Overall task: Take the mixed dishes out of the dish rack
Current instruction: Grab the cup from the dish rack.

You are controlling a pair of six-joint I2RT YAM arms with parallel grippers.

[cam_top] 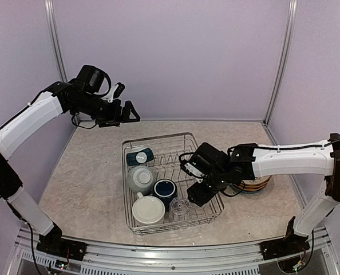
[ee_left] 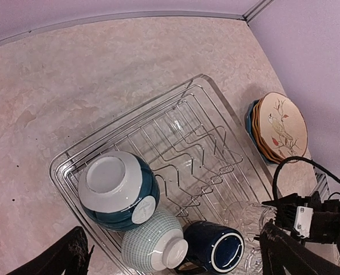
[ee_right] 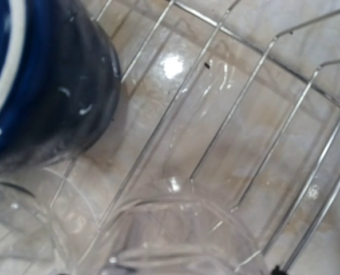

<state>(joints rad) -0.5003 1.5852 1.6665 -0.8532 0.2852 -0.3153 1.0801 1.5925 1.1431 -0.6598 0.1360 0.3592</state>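
The dish rack (cam_top: 184,142) holds an upturned teal bowl (cam_top: 140,156), a pale grid-patterned bowl (cam_top: 141,179), a navy mug (cam_top: 165,191), a cream mug (cam_top: 148,210) and a clear glass tumbler (cam_top: 180,209). My right gripper (cam_top: 200,193) is down inside the rack beside the navy mug (ee_right: 38,74). A clear tumbler (ee_right: 176,235) fills the bottom of the right wrist view, where my fingers do not show. My left gripper (cam_top: 127,112) hangs open, high above the rack's far left corner. Its view looks down on the teal bowl (ee_left: 115,192) and the rack (ee_left: 198,114).
A stack of plates (ee_left: 281,126), a cream floral one on top, rests on the table right of the rack, partly hidden by my right arm (cam_top: 284,160) in the top view. Purple walls close in the table on three sides.
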